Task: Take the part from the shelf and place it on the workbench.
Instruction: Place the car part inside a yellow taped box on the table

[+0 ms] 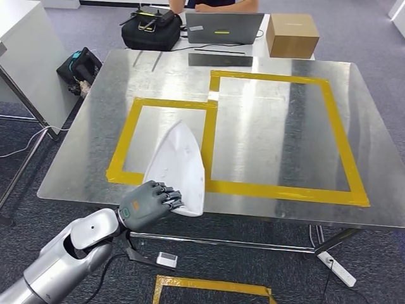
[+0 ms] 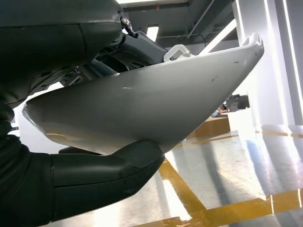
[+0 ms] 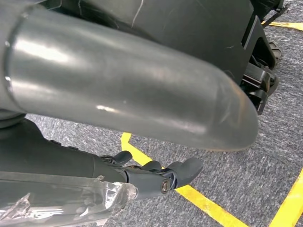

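One white part [image 1: 179, 166] is held up in the robot's left hand [image 1: 145, 204]. The part is smooth, curved and comes to a point at its far end. The left hand grips its near edge, with the dark fingers [image 1: 168, 195] on top and the thick thumb [image 2: 107, 176] pressed underneath. The part hangs over the near edge of the workbench [image 1: 267, 50], above the near right corner of the small yellow tape box [image 1: 125, 140]. In the left wrist view there is a gap between the part and the shiny top, so it is not lying flat on the bench.

The workbench is one big shiny metal table. It has two yellow tape boxes on it: the small one on the left and one big one [image 1: 342, 142] on the right. They share a side.

Past the far edge sit one black bag [image 1: 152, 29], one grey laptop [image 1: 224, 28] and one brown cardboard box [image 1: 292, 35]. One person's arms [image 1: 224, 6] rest behind the laptop.

On the grey carpet near the robot is more yellow tape [image 1: 210, 286]. One white power strip [image 1: 338, 268] lies on the floor under the right side of the bench.

The right hand [image 3: 161, 175] hangs low over the carpet. Its fingers [image 3: 185, 169] reach out straight and hold nothing.
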{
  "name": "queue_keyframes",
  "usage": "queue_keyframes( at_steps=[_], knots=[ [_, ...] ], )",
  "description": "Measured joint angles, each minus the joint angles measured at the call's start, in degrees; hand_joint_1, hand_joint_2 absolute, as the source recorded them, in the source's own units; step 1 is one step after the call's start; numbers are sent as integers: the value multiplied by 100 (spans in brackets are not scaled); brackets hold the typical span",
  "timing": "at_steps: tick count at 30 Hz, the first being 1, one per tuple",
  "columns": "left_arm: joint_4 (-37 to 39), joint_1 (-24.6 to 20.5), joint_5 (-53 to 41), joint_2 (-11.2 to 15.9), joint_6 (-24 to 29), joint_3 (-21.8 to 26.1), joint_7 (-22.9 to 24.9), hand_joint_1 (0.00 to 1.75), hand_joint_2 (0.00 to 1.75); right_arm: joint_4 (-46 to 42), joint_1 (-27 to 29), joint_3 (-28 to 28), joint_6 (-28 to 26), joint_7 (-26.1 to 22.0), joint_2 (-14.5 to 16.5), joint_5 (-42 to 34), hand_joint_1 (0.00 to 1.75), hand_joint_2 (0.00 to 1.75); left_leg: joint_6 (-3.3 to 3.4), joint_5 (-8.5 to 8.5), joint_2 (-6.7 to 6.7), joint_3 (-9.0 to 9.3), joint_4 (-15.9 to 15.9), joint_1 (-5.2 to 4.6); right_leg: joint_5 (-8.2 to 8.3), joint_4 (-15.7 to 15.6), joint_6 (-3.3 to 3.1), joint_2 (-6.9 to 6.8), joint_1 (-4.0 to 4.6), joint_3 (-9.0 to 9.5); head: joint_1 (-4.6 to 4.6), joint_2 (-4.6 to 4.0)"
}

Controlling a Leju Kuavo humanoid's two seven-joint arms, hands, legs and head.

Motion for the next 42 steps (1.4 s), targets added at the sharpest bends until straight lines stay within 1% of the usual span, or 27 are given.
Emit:
queue_keyframes(
  at_steps=[3, 6, 7, 9, 10, 11, 12, 13, 14, 15, 16, 17, 18, 19, 20, 21, 22, 24, 25, 26, 29, 31, 32, 35, 36, 38, 42],
  knots=[
    [102, -43, 41, -10, -21, -26, 47, 175, 175, 1, 0, 2, 2, -2, 16, -1, 0, 0, 14, -7, 0, 0, 7, -27, 4, -5, 7, 0, -26, 0, -2, -1],
    [204, -70, 79, -20, -30, -38, 85, 175, 175, 3, 0, 5, 2, -7, 32, -3, 0, 0, 48, -19, 0, -4, 18, -61, 13, -17, 36, 2, -59, 1, -3, -1],
    [238, -79, 93, -23, -31, -40, 98, 175, 175, 3, -2, 7, 2, -9, 39, -5, 0, 0, 69, -21, 2, -6, 18, -73, 19, -35, 56, 3, -71, 6, -5, -1],
    [292, -99, 124, -37, -32, -37, 127, 175, 175, 3, -9, 15, 2, -11, 50, -8, 0, 0, 139, 7, 14, 42, -48, -72, 1, -33, 95, -18, -74, -22, 3, -1],
    [314, -114, 140, -46, -34, -34, 141, 175, 175, 3, -16, 22, 2, -14, 53, -9, 0, 0, 173, 22, 24, 72, -88, -61, -58, 84, 93, -40, -65, -91, 16, -1],
    [338, -127, 152, -61, -38, -32, 154, 175, 175, 3, -24, 29, 2, -16, 54, -9, 0, 0, 201, 35, 34, 104, -123, -49, -165, 344, 76, -63, -47, -238, 38, -2],
    [370, -137, 161, -76, -44, -32, 164, 175, 175, 3, -29, 37, 3, -18, 54, -10, 0, 0, 216, 32, 43, 117, -133, -47, -305, 745, 45, -82, -28, -455, 61, -2],
    [408, -142, 164, -91, -50, -35, 170, 175, 175, 3, -30, 42, 3, -19, 54, -10, 0, 0, 226, 23, 46, 124, -132, -50, -442, 1205, 20, -85, -6, -727, 74, -2],
    [451, -136, 164, -109, -56, -40, 175, 175, 175, 3, -25, 46, 4, -19, 54, -10, 0, 0, 232, 8, 46, 137, -130, -57, -512, 1591, 2, -85, 13, -986, 84, -2],
    [493, -127, 164, -124, -62, -45, 178, 175, 175, 3, -17, 49, 4, -19, 54, -10, 0, 0, 232, -14, 44, 159, -130, -63, -480, 1801, -14, -85, 27, -1164, 84, -2],
    [529, -119, 164, -137, -68, -47, 182, 175, 175, 2, -11, 50, 4, -19, 54, -10, 0, 0, 223, -41, 39, 192, -128, -65, -332, 1772, -31, -85, 36, -1227, 87, -2],
    [564, -115, 166, -150, -76, -48, 191, 175, 175, 2, -8, 52, 4, -19, 54, -10, 0, 0, 203, -77, 33, 239, -126, -61, -86, 1511, -47, -88, 40, -1173, 89, -2],
    [599, -119, 168, -164, -91, -47, 211, 175, 175, 2, -8, 55, 4, -20, 54, -10, 0, 0, 170, -124, 28, 289, -122, -55, 172, 1135, -57, -95, 41, -1050, 95, -1],
    [639, -134, 172, -179, -111, -46, 240, 175, 175, 5, -10, 59, 8, -20, 55, -10, 0, 0, 126, -172, 19, 321, -101, -62, 349, 781, -65, -97, 45, -901, 110, -1],
    [685, -156, 175, -199, -136, -45, 274, 175, 175, 8, -18, 65, 13, -17, 57, -10, 0, 0, 85, -208, 14, 326, -78, -70, 434, 520, -82, -97, 48, -788, 118, -1],
    [739, -184, 178, -220, -160, -43, 315, 175, 175, 11, -27, 72, 20, -11, 62, -11, 0, 0, 65, -236, 10, 311, -59, -82, 444, 392, -87, -91, 45, -734, 119, -1],
    [794, -213, 179, -239, -174, -40, 354, 175, 175, 14, -36, 77, 28, -3, 67, -14, 0, 0, 85, -238, 6, 280, -45, -96, 414, 359, -94, -76, 43, -719, 114, -1],
    [895, -260, 182, -280, -182, -33, 414, 175, 175, 14, -41, 83, 41, 11, 74, -24, 0, 0, 180, -213, 6, 252, -60, -98, 418, 343, -94, -41, 30, -756, 91, -2],
    [939, -284, 184, -301, -179, -31, 432, 175, 175, 14, -38, 84, 46, 15, 78, -28, 0, 0, 217, -190, 6, 250, -70, -99, 415, 341, -100, -22, 30, -767, 90, -2],
    [982, -310, 186, -323, -174, -30, 443, 175, 175, 14, -39, 85, 50, 16, 82, -32, 0, 0, 224, -171, 6, 253, -77, -100, 407, 339, -112, -3, 31, -773, 90, -2],
    [1093, -384, 189, -383, -165, -28, 453, 175, 175, 14, -41, 89, 52, 15, 89, -40, 0, 0, 201, -122, 8, 259, -113, -99, 397, 320, -158, 30, 43, -781, 91, -2],
    [1147, -417, 195, -416, -164, -28, 455, 175, 175, 14, -39, 90, 51, 14, 89, -46, 0, 0, 181, -124, 12, 266, -162, -93, 406, 310, -184, 31, 61, -790, 92, -2],
    [1170, -426, 204, -432, -165, -28, 458, 175, 175, 14, -39, 90, 51, 14, 89, -50, 0, 0, 145, -131, 14, 270, -188, -87, 410, 308, -194, 27, 70, -796, 95, -2],
    [1241, -429, 268, -463, -203, -16, 494, 175, 175, 14, -36, 90, 48, 13, 89, -70, 0, 0, -15, -134, 14, 273, -234, -69, 426, 299, -213, 14, 82, -806, 97, -2],
    [1267, -428, 300, -470, -230, -7, 514, 175, 175, 14, -35, 90, 46, 12, 89, -81, 0, 0, -42, -132, 13, 269, -236, -67, 431, 293, -215, 11, 82, -805, 97, -2],
    [1325, -425, 361, -483, -279, 17, 562, 175, 175, 14, -33, 90, 45, 12, 89, -102, 0, 0, -53, -127, 13, 264, -235, -71, 442, 279, -214, 8, 81, -798, 99, -2],
    [1454, -410, 390, -517, -266, 90, 674, 175, 175, 14, -34, 90, 44, 14, 89, -127, 0, 0, -53, -128, 13, 263, -234, -82, 459, 235, -198, 7, 75, -774, 99, -2]
  ],
)
